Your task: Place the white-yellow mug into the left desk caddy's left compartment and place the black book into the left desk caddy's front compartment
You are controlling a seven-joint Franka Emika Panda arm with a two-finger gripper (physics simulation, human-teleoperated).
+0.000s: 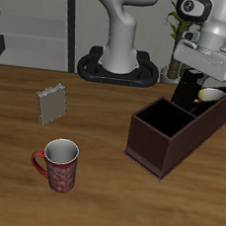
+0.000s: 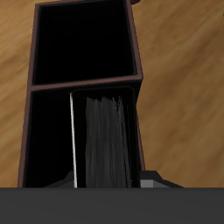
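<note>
The dark-brown left desk caddy (image 1: 159, 142) stands slantwise on the table. The white-yellow mug (image 1: 212, 96) sits in its far end section, only the rim and pale inside showing. My gripper (image 1: 193, 74) hangs just above the caddy, beside the mug, shut on the black book (image 1: 187, 90), which stands upright with its lower end down inside the box. In the wrist view the black book (image 2: 107, 140) shows edge-on with its page block inside a narrow section, and the large square section (image 2: 85, 44) lies empty past a divider. The mug is hidden in that view.
A red patterned mug (image 1: 59, 165) stands near the table's front edge. A small grey ragged booklet (image 1: 52, 104) leans upright mid-table. The robot base (image 1: 119, 62) and a potted plant (image 1: 181, 23) are at the back.
</note>
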